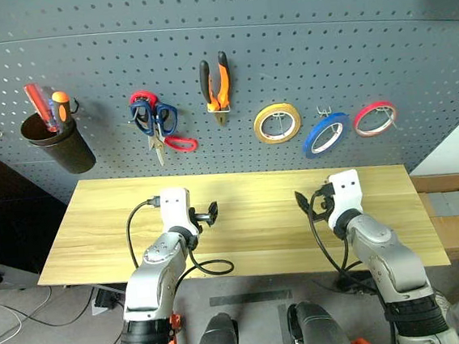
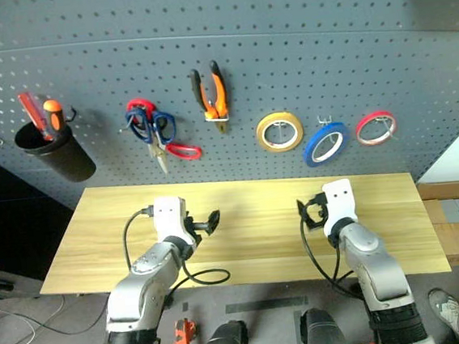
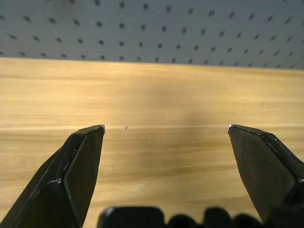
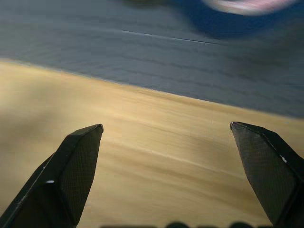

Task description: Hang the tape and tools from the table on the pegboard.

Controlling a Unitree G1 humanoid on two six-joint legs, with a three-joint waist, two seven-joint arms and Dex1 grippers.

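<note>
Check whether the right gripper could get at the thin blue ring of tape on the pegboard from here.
Probably yes: the right gripper stands open and empty over the wood table, and the blue tape ring hangs on the grey pegboard above it with nothing between.

My bench (image 1: 250,219) is a long rectangle of light wood with plank grain running along its length. Its far edge sits right against the foot of the dark grey pegboard (image 1: 282,45), and its near edge faces me. A seam between planks runs parallel to the pegboard about midway across the top. I see no tool or roll lying on the wood; soft shadows fall across its middle.
</note>
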